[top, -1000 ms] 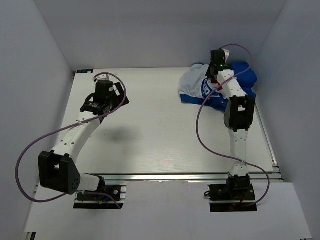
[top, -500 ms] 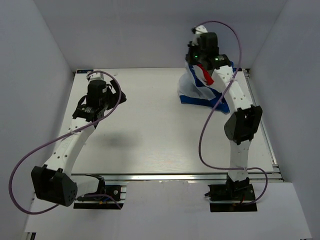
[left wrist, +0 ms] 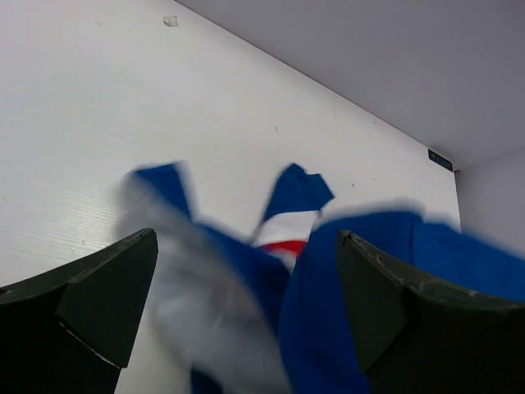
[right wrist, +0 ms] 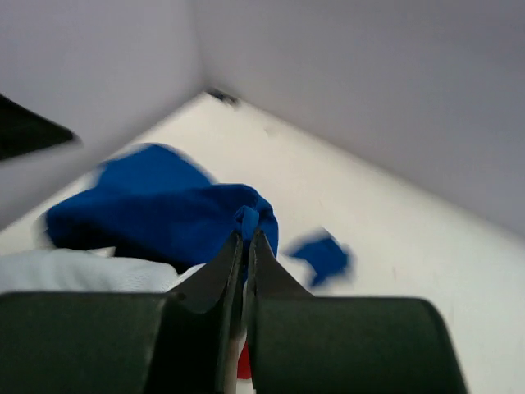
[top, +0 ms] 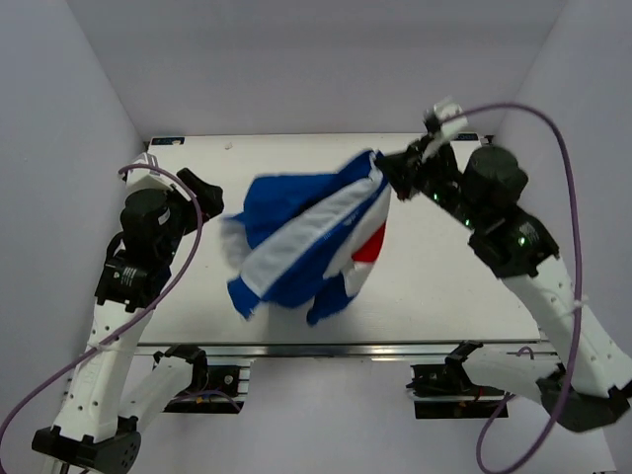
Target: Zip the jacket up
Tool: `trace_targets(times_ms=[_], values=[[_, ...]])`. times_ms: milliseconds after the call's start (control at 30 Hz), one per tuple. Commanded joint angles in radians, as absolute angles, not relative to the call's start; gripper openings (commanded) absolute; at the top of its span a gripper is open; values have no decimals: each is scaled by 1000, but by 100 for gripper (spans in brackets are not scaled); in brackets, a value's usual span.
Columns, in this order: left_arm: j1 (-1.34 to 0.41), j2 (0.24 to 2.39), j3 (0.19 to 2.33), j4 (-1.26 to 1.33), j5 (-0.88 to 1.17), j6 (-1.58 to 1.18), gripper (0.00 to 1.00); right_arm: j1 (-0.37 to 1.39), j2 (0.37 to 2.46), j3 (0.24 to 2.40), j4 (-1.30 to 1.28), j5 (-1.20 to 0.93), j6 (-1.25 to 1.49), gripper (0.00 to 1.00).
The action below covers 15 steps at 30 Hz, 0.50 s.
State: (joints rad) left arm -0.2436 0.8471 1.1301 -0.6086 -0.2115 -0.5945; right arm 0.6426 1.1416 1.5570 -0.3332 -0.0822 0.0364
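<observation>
The jacket (top: pixel 311 237), royal blue with white and red panels, hangs in the air over the middle of the table, stretched and blurred by motion. My right gripper (top: pixel 380 170) is shut on a fold of its blue fabric (right wrist: pixel 250 220) at the upper right end. My left gripper (top: pixel 202 193) is open and empty, just left of the jacket; the jacket (left wrist: pixel 328 271) fills the gap between its two fingers (left wrist: pixel 107 287) in the left wrist view without touching them. The zipper does not show.
The white table (top: pixel 444 286) has walls at the back and both sides. Purple cables loop from both arms. A metal rail (top: pixel 346 346) runs along the near edge.
My right gripper lifted the jacket from the back right corner and swung it toward the table's middle. The left arm rose and drew back to the left.
</observation>
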Motion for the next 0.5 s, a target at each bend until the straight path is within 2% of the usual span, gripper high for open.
trace_targets(times_ms=[0,33,133,300,467], values=[[-238,836,1121,-673,-232,-604,98,635,1063,1301,-403,299,164,0],[-238,841,1121,-676,-221,-603,98,627,1031,1190,-435,340,198,0],[-239,868,1109,-686,-174,-585,98,586,1029,1036,-558,406,313,0],[-238,911,1002,-681,33,-546,98,540,1104,931,-646,410,368,0],[-248,931,867,-646,309,-434,98,534,1167,899,-641,413,373,19]])
